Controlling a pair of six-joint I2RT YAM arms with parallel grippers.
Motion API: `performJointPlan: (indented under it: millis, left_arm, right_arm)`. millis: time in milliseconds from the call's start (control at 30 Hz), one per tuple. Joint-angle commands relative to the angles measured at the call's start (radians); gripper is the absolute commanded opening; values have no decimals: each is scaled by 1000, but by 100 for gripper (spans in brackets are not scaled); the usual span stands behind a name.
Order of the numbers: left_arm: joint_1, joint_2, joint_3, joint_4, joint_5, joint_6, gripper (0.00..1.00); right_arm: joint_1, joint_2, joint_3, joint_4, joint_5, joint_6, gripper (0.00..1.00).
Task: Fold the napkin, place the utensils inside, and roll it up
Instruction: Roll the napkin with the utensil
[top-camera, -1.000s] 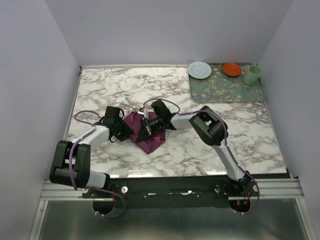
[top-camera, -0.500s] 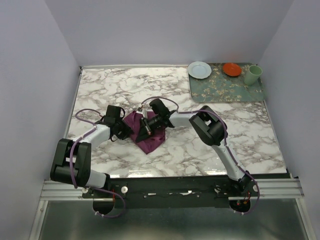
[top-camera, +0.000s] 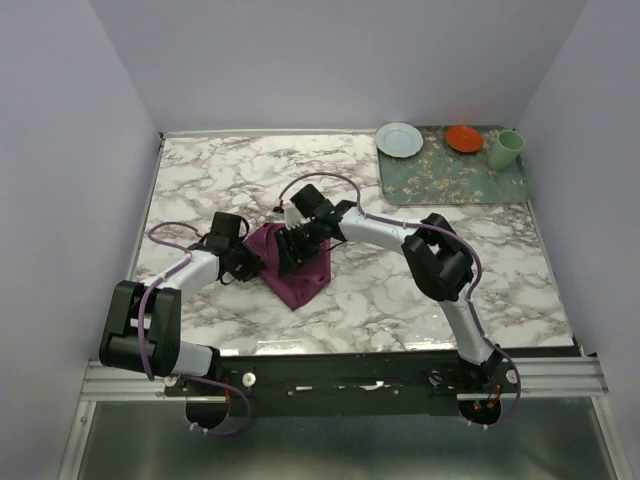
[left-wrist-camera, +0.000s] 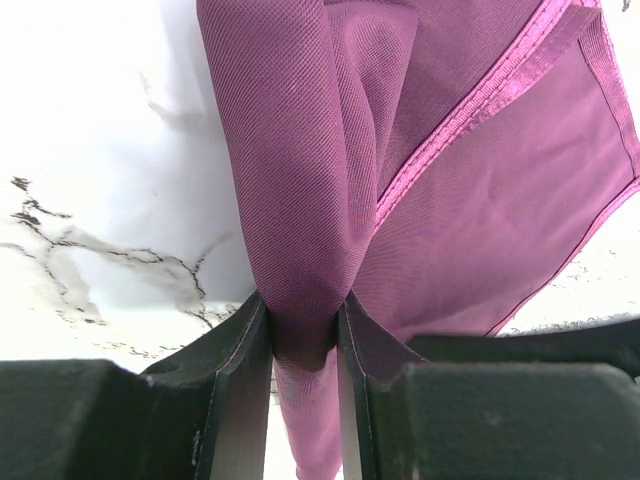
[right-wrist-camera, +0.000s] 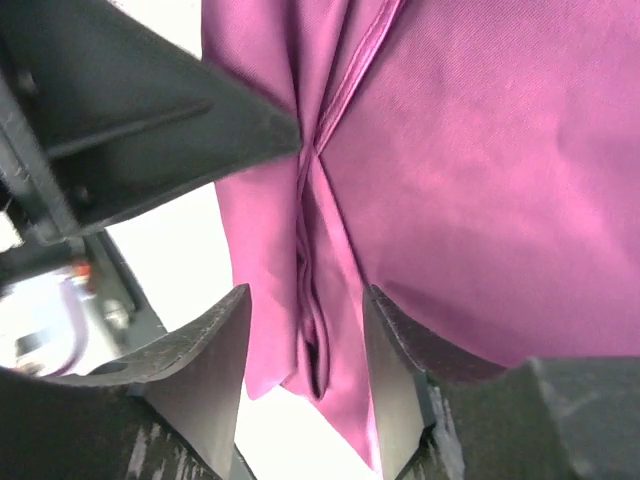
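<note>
The plum-purple napkin (top-camera: 298, 275) lies bunched on the marble table (top-camera: 200, 180) left of centre. My left gripper (top-camera: 252, 263) is at its left edge. In the left wrist view the left gripper (left-wrist-camera: 303, 305) is shut on a rolled fold of the napkin (left-wrist-camera: 300, 150). My right gripper (top-camera: 291, 250) hovers over the cloth's far side. In the right wrist view the right gripper (right-wrist-camera: 308, 295) stands open, with loose folds of the napkin (right-wrist-camera: 480, 180) between its fingers, unpinched. No utensils are in sight.
A green floral mat (top-camera: 455, 178) lies at the back right. On and beside it stand a pale blue plate (top-camera: 399, 139), an orange-red bowl (top-camera: 464, 138) and a green cup (top-camera: 506, 149). Walls close in the table on three sides.
My right gripper has opened and let go of the napkin fold, and its wrist has moved a little toward the far side. The left gripper has closed slightly on the cloth.
</note>
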Motion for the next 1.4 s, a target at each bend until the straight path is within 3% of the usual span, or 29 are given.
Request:
performJointPlan:
  millis: [0, 200, 500, 800, 1033, 1367]
  left_arm:
    - [-10, 21, -13, -128, -38, -29, 0]
    - [-13, 51, 28, -188, -36, -42, 0]
    - [-13, 62, 37, -211, -22, -52, 0]
    - [-13, 70, 56, -223, -16, -67, 0]
    - [-13, 73, 54, -220, -5, -84, 0]
    - [-14, 54, 50, -222, 8, -101, 0]
  right_arm:
    - [147, -108, 18, -177, 432, -65, 58]
    - [296, -130, 24, -128, 784, -57, 60]
    - [371, -62, 50, -94, 901, -125, 62]
    - [407, -36, 61, -91, 941, -132, 59]
    - [414, -32, 53, -69, 865, -102, 53]
    - [413, -13, -20, -7, 841, -103, 52]
